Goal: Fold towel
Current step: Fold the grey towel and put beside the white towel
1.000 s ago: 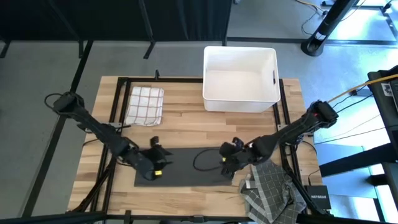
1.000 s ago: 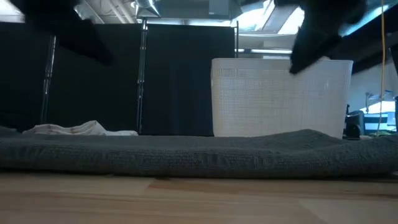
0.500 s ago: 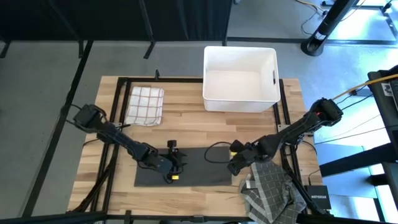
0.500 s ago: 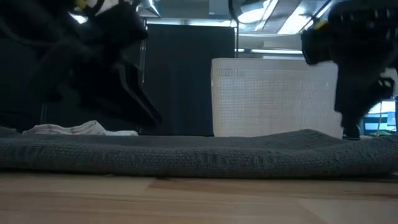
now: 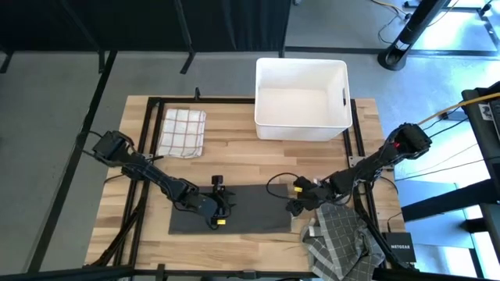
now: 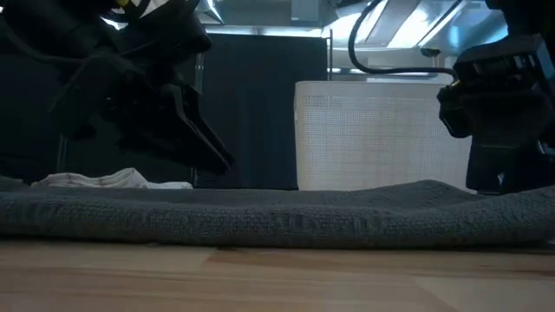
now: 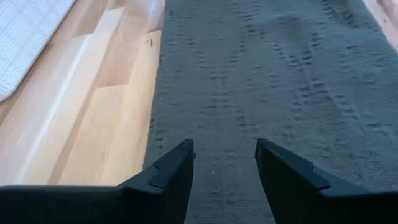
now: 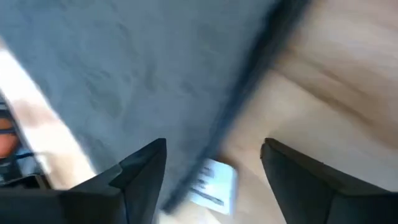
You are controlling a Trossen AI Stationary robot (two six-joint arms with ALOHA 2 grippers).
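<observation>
I am hovering my left gripper [image 5: 221,204], fingers spread and holding nothing, over the dark towel [image 5: 250,218] lying flat near the table's front; my right gripper [image 5: 295,208], also released, is hanging at its right edge.

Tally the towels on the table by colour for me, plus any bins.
Dark grey towel: 1
White checked towel: 1
Grey checked towel: 1
White bin: 1
Total: 4
</observation>
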